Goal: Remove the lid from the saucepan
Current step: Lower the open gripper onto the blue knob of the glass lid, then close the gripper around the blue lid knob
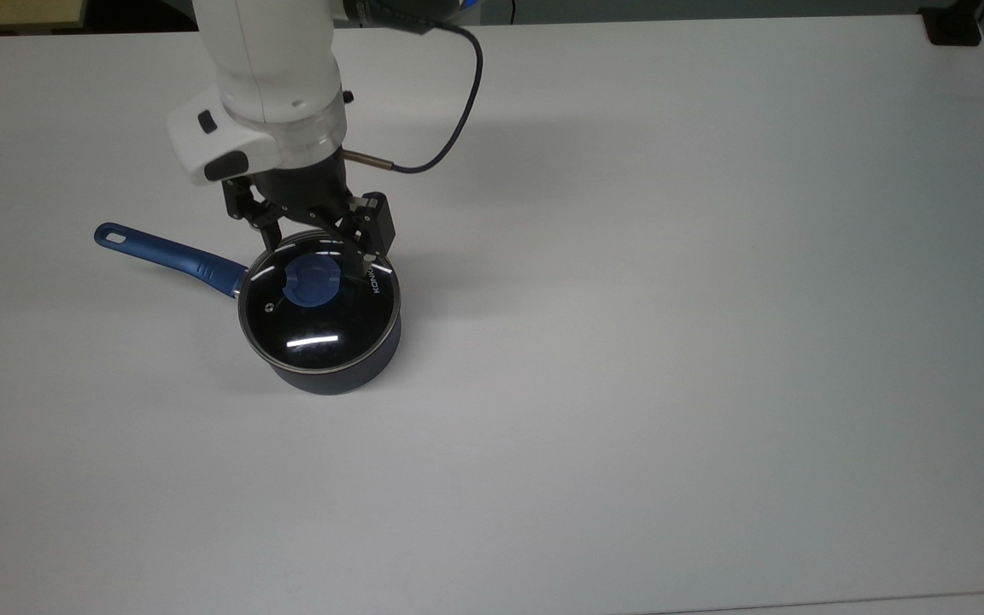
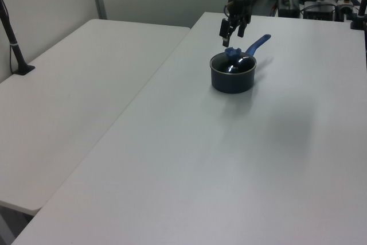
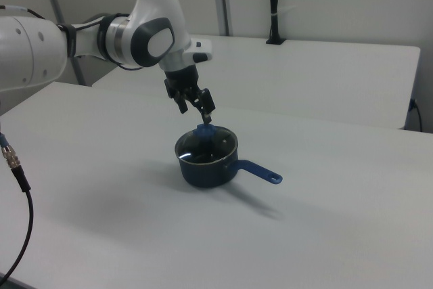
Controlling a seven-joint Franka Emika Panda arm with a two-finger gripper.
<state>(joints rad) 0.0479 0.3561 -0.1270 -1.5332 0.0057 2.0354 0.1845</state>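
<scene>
the gripper (image 1: 314, 249), fingers spread and holding nothing, is hovering at the lid's (image 1: 319, 301) 12 o'clock edge in the top view. the lid is sitting on the saucepan (image 1: 334, 371), whose handle is pointing to 10 o'clock. for a clean lift, the fingers are likely needing to straddle the blue knob (image 1: 313, 283) squarely before closing. the white surface (image 1: 671, 342) is carrying the pan; a partition is standing behind in the right view.

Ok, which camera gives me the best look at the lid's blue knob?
The top view: the knob sits unobstructed at the lid's centre, seen from above. The right view shows it side-on, below the end effector. In the left view it is small.
</scene>
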